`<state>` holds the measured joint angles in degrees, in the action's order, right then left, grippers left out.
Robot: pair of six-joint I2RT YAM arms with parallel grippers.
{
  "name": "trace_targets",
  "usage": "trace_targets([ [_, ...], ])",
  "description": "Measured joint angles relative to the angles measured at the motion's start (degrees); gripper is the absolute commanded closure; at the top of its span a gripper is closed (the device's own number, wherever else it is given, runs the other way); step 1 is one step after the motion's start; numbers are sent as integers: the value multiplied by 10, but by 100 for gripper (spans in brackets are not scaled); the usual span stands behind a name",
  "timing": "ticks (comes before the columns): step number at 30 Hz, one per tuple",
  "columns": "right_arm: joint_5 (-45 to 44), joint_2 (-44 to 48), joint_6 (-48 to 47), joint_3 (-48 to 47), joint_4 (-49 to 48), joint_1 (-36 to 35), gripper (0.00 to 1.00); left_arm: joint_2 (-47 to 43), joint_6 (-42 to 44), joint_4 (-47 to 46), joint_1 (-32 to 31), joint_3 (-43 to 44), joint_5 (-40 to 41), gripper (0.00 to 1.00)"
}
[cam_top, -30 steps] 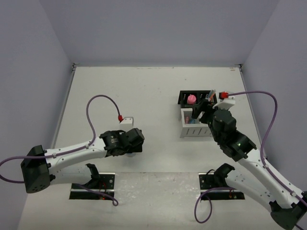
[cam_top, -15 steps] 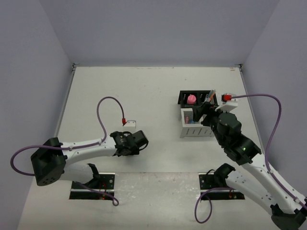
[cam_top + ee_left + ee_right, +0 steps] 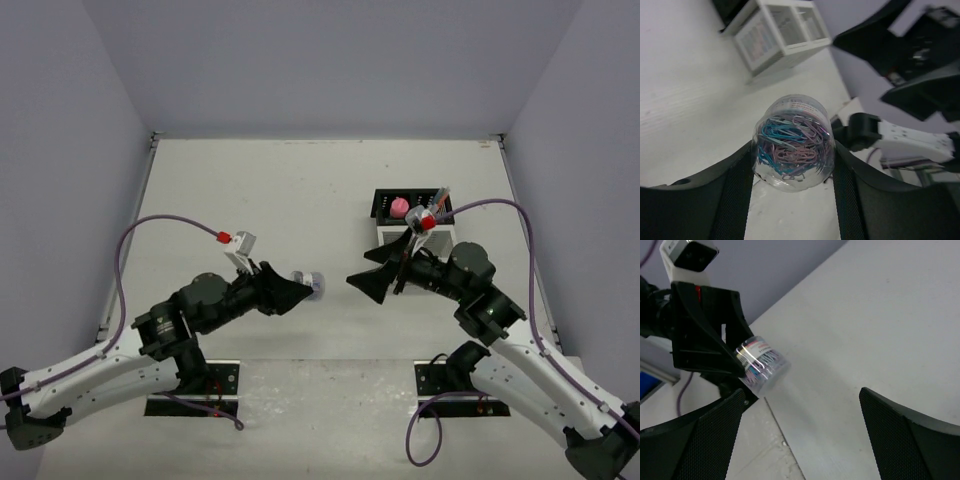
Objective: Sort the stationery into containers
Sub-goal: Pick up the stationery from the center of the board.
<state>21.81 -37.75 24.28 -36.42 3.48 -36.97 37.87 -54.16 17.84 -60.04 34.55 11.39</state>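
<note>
My left tool (image 3: 297, 290) is clamped on the clip jar (image 3: 792, 145) above the tabletop (image 3: 300, 190), facing my right tool (image 3: 364, 281), jaws wide apart. If I release early, the round jar could drop and roll, well short of the white box (image 3: 785, 35).

jar (image 3: 792, 145) in left gripper (image 3: 300, 288) | right gripper (image 3: 362, 286) opposite, right | boxes (image 3: 385, 205) behind right gripper
</note>
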Motion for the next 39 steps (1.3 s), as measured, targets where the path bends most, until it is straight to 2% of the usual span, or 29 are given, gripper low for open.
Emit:
trace_targets([
  [3,90,-14,43,22,-68,0,1,-59,22,-114,0,-27,-67,100],
  [9,205,-63,199,34,-222,-13,1,-61,41,-317,0,-63,-172,100],
  [16,265,-89,322,49,-363,-58,1,-41,44,-415,0,-65,-215,100],
  [23,272,-92,350,48,-395,-72,3,-33,55,-434,0,-65,-221,100],
  [29,217,-72,311,11,-302,-84,26,-23,65,-433,0,-65,-220,100],
  [32,189,-73,291,-7,-260,-88,28,-18,69,-437,0,-67,-219,100],
  [35,176,-78,281,-10,-239,-93,53,-15,71,-435,0,-71,-217,100],
  [37,174,-85,275,-11,-235,-94,91,-15,71,-431,0,-72,-217,100],
  [39,174,-88,272,-12,-235,-96,100,-19,73,-427,0,-72,-216,100],
])
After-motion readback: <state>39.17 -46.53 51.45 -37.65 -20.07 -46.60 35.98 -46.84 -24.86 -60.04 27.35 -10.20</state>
